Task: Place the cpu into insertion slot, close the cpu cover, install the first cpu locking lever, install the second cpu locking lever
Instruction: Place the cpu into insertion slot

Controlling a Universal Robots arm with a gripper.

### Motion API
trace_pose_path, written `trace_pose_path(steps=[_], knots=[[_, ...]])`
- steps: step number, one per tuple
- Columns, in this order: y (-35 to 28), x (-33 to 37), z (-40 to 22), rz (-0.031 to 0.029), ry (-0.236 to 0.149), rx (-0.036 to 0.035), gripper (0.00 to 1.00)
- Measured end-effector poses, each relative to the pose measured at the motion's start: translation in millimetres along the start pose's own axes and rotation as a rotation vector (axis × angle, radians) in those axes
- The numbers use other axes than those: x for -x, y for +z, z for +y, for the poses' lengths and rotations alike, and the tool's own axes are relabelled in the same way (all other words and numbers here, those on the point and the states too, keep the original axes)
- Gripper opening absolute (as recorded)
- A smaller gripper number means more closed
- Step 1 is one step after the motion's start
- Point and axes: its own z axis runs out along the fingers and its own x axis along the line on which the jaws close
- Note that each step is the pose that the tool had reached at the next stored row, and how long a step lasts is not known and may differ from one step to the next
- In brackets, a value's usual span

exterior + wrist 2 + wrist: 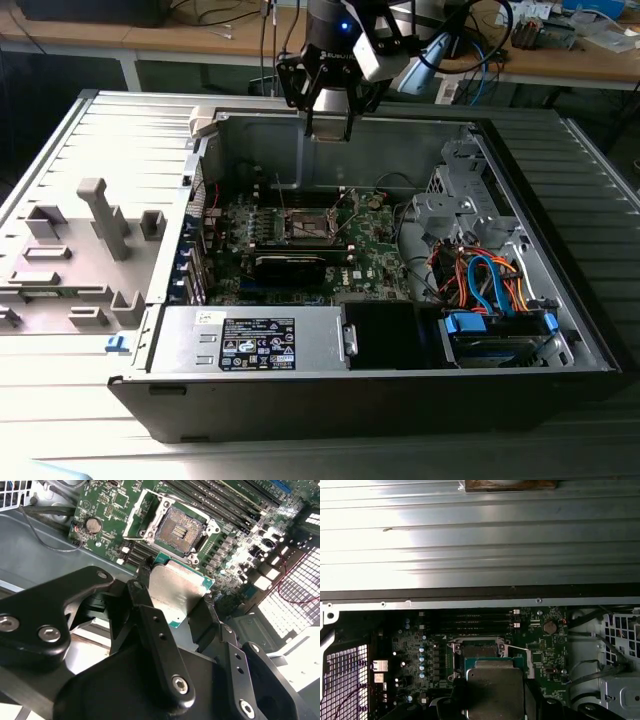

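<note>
My tool [176, 589] is clamped on 2 opposite edges of the cpu [180, 597], which hangs above the board [102, 502], apart from the slot [178, 527]. The cpu is flat and stiff, a smooth grey metal lid on a thin green base. I judge it light, slippery and fragile underneath, so the edges are the right hold. The slot is dark with a silvery rim.

Gripper [175, 591] clamping the silvery cpu [172, 600] by two edges, hanging over the green board's [107, 505] edge, insertion slot [179, 528] lying open.
</note>
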Motion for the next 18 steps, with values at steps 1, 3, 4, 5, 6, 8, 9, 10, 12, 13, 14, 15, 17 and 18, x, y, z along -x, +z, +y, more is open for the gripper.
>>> trace_pose_path(steps=[1,3,4,5,6,8,9,10,12,13,14,15,17,18], knots=[[0.0,0.0,0.0,0.0,0.0,-0.0006,0.55],[0.2,-0.1,-0.1,0.0,0.0,-0.0019,0.55],[0.2,-0.2,-0.1,0.0,0.0,-0.0027,0.55],[0.2,-0.2,-0.1,-0.0001,0.0,-0.0032,0.55],[0.3,-0.3,-0.2,-0.0001,0.0,-0.0042,0.55],[0.3,-0.3,-0.3,-0.0001,0.0,-0.0054,0.55],[0.4,-0.3,-0.3,-0.0002,0.0,-0.0063,0.55],[0.4,-0.3,-0.3,-0.0002,0.0,-0.007,0.55],[0.4,-0.3,-0.4,-0.0002,0.0,-0.0081,0.55],[0.4,-0.3,-0.4,-0.0002,0.0,-0.0084,0.55],[0.4,-0.3,-0.4,-0.0003,0.0,-0.0086,0.55],[0.4,-0.3,-0.4,-0.0003,0.0,-0.0098,0.55],[0.4,-0.3,-0.4,-0.0003,0.0,-0.0107,0.55],[0.4,-0.3,-0.4,-0.0002,0.0,-0.0112,0.55]])
